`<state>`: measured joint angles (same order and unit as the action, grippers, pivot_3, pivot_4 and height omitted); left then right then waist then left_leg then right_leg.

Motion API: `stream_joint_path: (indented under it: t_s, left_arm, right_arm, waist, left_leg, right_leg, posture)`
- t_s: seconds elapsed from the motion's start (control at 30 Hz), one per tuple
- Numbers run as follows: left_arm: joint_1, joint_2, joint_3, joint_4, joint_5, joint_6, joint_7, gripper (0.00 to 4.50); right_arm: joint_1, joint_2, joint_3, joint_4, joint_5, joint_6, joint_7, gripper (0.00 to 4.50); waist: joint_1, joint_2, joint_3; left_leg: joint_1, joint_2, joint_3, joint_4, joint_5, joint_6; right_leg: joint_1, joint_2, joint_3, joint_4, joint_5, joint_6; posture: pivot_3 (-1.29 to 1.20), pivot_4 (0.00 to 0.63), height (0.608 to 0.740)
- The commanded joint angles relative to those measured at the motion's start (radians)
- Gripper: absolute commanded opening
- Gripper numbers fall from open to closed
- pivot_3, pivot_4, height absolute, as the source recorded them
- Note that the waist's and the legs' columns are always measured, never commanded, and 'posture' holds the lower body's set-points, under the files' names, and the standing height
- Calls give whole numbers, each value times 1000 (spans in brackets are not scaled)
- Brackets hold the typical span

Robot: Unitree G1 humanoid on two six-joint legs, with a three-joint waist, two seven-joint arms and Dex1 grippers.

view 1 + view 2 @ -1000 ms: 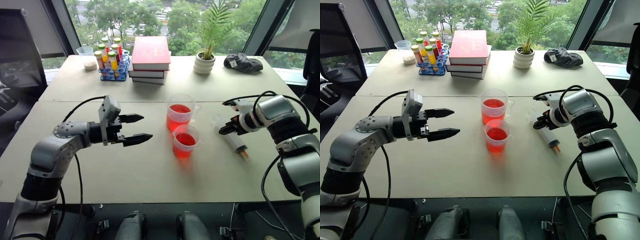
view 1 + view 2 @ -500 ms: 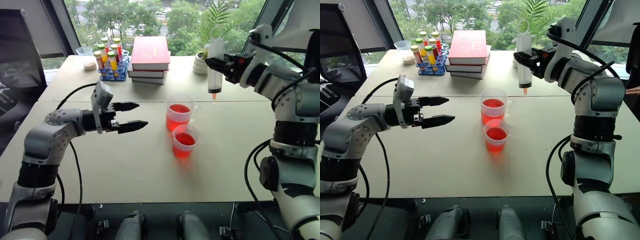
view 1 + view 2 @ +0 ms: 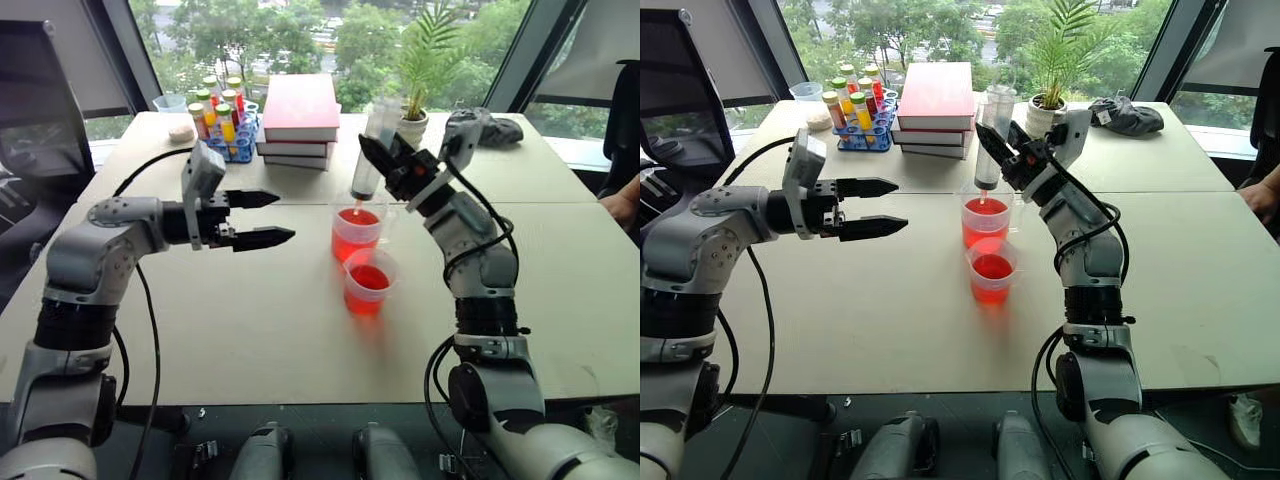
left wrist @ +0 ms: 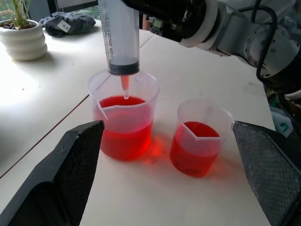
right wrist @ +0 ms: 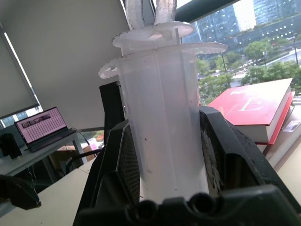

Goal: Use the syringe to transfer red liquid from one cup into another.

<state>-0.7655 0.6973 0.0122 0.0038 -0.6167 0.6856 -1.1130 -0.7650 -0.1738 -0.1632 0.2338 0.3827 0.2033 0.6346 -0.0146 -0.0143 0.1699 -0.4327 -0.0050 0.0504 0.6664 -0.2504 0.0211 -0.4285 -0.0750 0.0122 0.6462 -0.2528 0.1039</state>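
Jaws: right gripper (image 3: 1002, 152) clamps syringe (image 4: 119, 37) | tip over larger cup (image 4: 123, 120) | left gripper (image 3: 262, 218) wide apart, empty | smaller cup (image 4: 200, 136) beside it.

I can read no words, numbers or brand marks here. The red book (image 3: 936, 82) bears a faint pale emblem on its cover, too blurred for me to make out.
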Motion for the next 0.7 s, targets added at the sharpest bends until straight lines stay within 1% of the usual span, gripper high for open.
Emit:
stream_joint_path:
  t_s: [0.03, 0.17, 0.3, 0.43, 0.53, 0.7]
  left_arm:
    - [-84, -31, -10, 55, 30, -54, -15, 4500]
    - [-189, -102, -32, 183, 79, -123, -23, 4500]
    - [-269, -161, -49, 296, 128, -196, -40, 4500]
    - [-368, -239, -61, 460, 184, -301, -52, 4500]
    - [-405, -267, -58, 535, 209, -349, -69, 4500]
    - [-506, -349, -46, 736, 255, -464, -61, 4500]
  right_arm:
    - [21, 4, 24, 46, -34, -107, 20, 1452]
    - [38, -2, 54, 121, -74, -191, 30, 1452]
    - [30, -11, 61, 165, -86, -229, 34, 1452]
    - [32, -15, 67, 175, -89, -243, 39, 1452]
    - [32, -15, 69, 173, -87, -245, 40, 1452]
    - [32, -15, 83, 174, -96, -250, 42, 1452]
  waist:
    - [0, 0, 0]
    - [-1, 0, 0]
    - [-4, 0, 0]
    - [-2, 0, 0]
    - [-3, 0, 0]
    - [-2, 0, 0]
  left_leg:
    - [0, 0, 0, 0, 0, 0]
    - [2, 0, 1, 0, 1, -1]
    - [2, 1, 1, 0, 1, -1]
    - [3, 2, 1, 0, 1, -1]
    - [3, 2, 1, 0, 1, -1]
    - [3, 2, 2, 0, 1, -1]
  right_leg:
    - [0, 0, 0, 0, 0, 0]
    - [0, 0, 1, 1, 0, 0]
    - [0, 2, 1, 1, 0, 0]
    - [0, 3, 2, 1, 0, 0]
    - [0, 3, 2, 1, 0, 0]
    - [0, 3, 2, 1, 0, 0]
  posture:
    - [0, 150, 740]
    - [0, 150, 740]
    - [0, 150, 740]
    - [0, 150, 740]
    - [0, 150, 740]
    - [0, 150, 740]
